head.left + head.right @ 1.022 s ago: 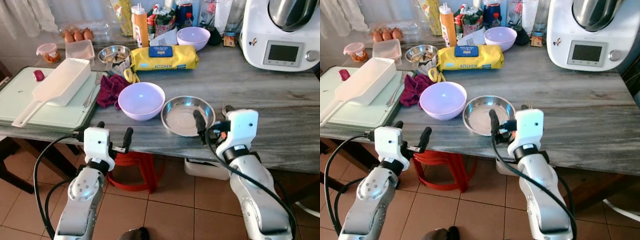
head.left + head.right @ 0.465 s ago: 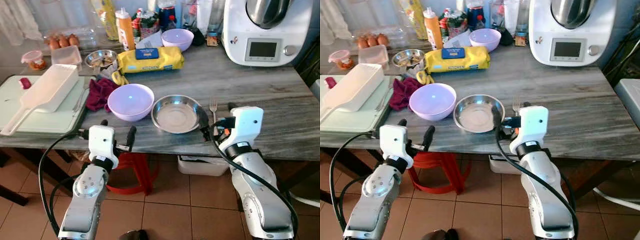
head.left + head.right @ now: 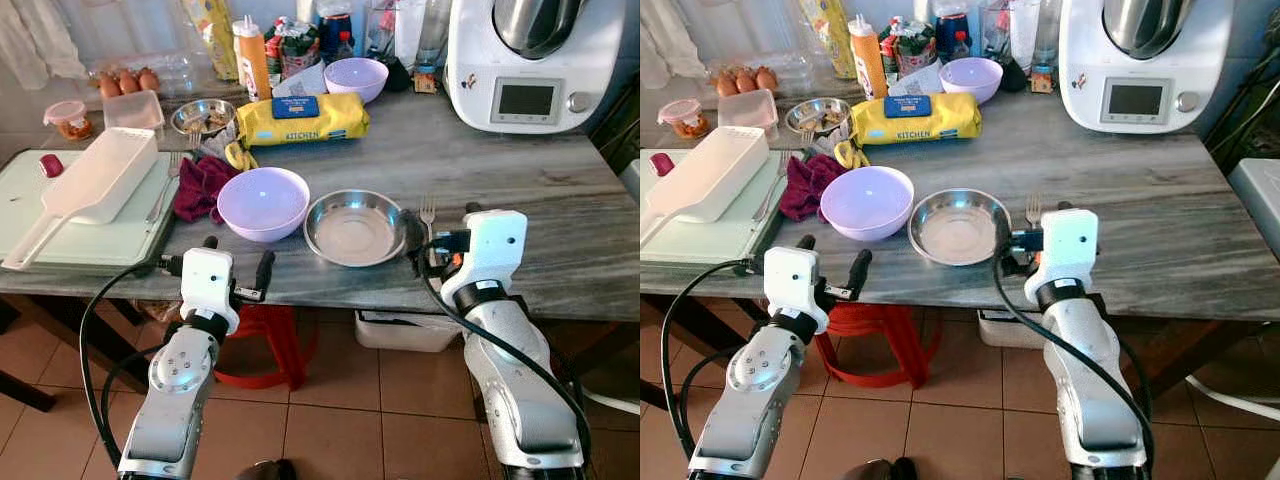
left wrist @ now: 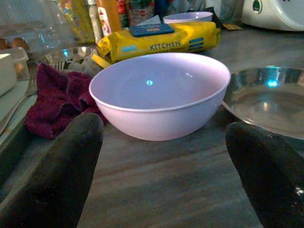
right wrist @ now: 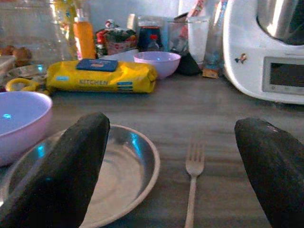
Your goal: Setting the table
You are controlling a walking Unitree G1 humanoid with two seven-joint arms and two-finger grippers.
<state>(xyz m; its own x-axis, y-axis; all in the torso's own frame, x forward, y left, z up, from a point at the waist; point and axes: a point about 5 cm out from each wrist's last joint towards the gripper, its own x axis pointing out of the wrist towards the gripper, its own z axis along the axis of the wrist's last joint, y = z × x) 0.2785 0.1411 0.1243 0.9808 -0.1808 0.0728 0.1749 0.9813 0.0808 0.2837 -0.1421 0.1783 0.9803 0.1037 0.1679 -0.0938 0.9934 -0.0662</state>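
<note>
Two grippers sit spread wide at the table edge: left gripper (image 4: pixel 161 185) facing the lilac bowl (image 3: pixel 263 201), right gripper (image 5: pixel 175 180) straddling a thin silver fork (image 3: pixel 428 214) beside the shiny steel plate (image 3: pixel 354 228). Yellow pack (image 3: pixel 299 117) reads "KITCHEN".

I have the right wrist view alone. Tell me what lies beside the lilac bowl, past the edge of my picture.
Observer: A maroon cloth lies bunched at the lilac bowl's far-left side.
Operator: Report the left gripper.
Observer: The left gripper is open at the table's near edge, facing that bowl.
Operator: Give the right gripper's place.
Observer: The right gripper is open by the fork's handle end, right of the steel plate.
</note>
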